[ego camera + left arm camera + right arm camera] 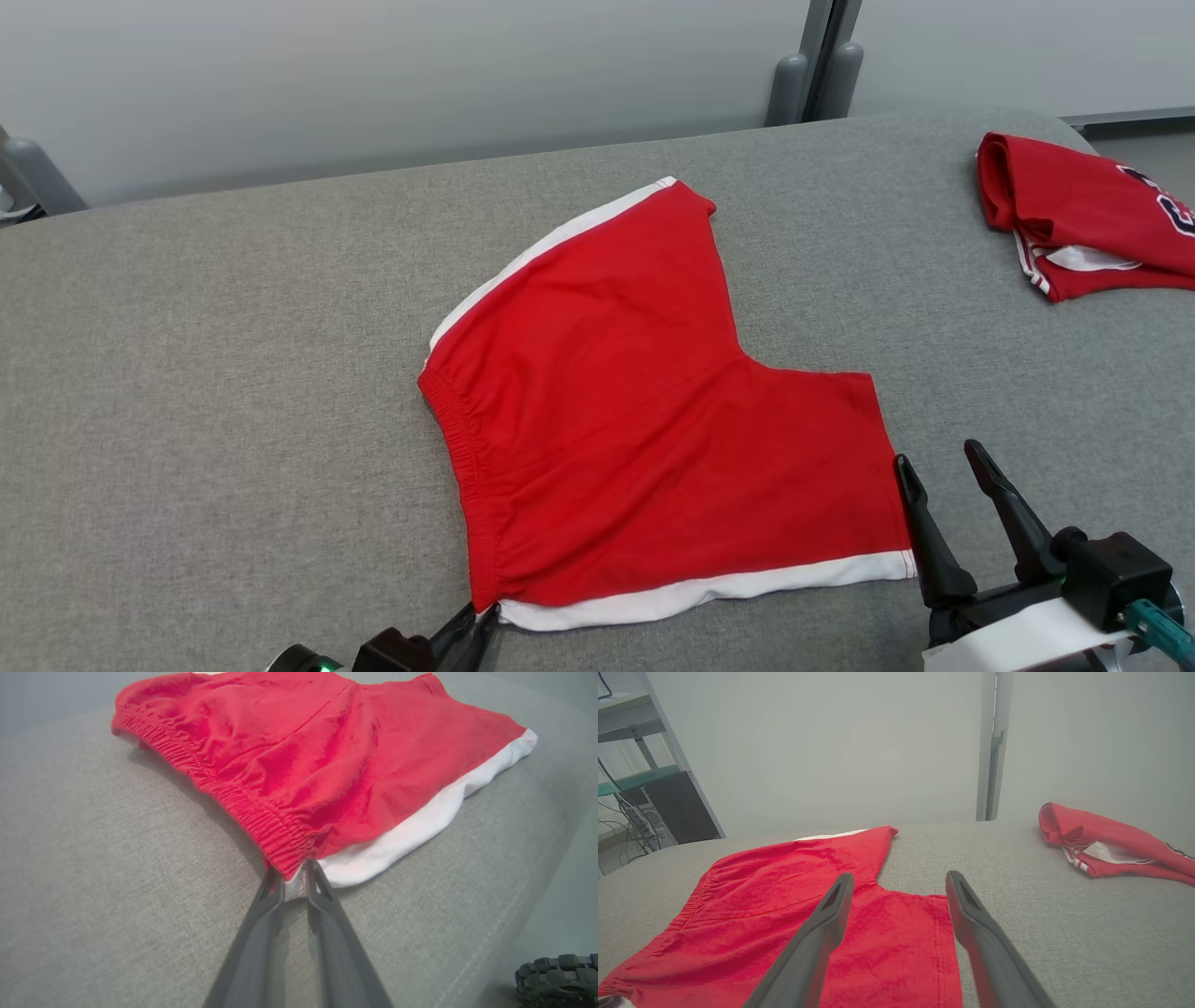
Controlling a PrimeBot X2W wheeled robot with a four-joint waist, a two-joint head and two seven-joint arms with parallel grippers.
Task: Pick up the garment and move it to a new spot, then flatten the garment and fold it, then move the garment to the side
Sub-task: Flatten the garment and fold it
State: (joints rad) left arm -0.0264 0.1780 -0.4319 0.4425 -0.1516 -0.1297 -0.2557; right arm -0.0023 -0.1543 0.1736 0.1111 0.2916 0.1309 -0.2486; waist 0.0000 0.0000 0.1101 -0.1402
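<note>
Well, the red shorts (653, 448) lie spread flat near the middle of the grey padded tabletop (233, 420). The gathered waistband (462, 448) is toward the robot's left and the leg ends toward its right. One leg reaches off toward the far edge, and the other lies along the near side, where a white stripe (709, 586) runs the length of the closest edge. The cloth is mostly smooth, with only a few soft wrinkles by the elastic.

At the near-left corner, where waistband and stripe meet, the left gripper (294, 877) has its fingers clamped together on the fabric, a bit of white cloth nipped between the tips. The pinched corner sits slightly raised off the tabletop.

Over by the hem of the near leg, the right gripper (936, 457) holds its fingers wide apart with nothing between them. From its own wrist, one finger shows over red cloth and the other over bare grey. I cannot tell whether it touches the surface.

Well apart, at the far right of the tabletop, lies a second red garment (1083, 215), bunched, with white trim and dark lettering. A pale wall (373, 75) stands behind, with metal shelving (644, 765) off to one side.
</note>
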